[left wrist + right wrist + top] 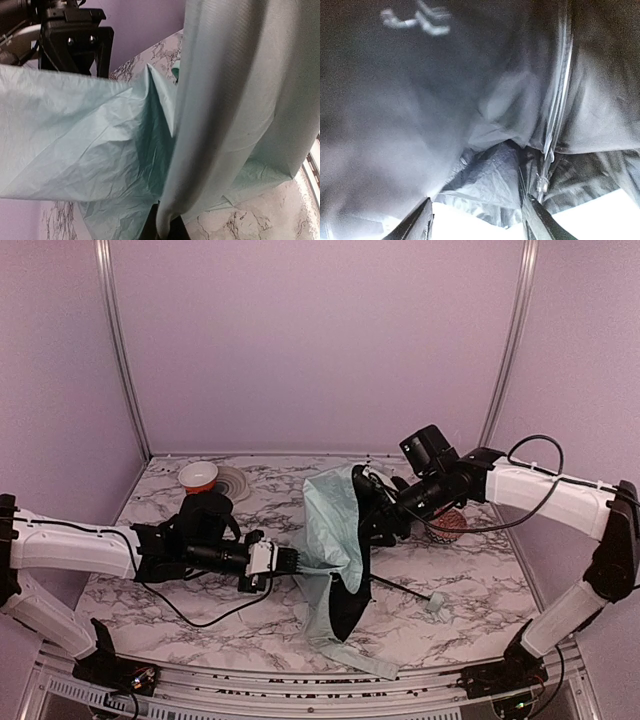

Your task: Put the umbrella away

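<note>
The umbrella [335,530] sits half-collapsed in the middle of the table [480,585], its pale green cloth heaped up with the black underside showing and its shaft lying out to the right, ending in the small handle [437,602]. The left gripper [292,562] pinches a fold of the cloth at its left edge, while the right gripper [372,525] is pushed into the top of the heap, fingers [422,222] spread apart. A pink lump [451,525] lies just behind the right gripper, and a bowl [199,476] stands at the far left.

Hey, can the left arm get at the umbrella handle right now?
Probably not directly. The handle lies beyond the draped canopy, which hangs between it and the left gripper.
</note>
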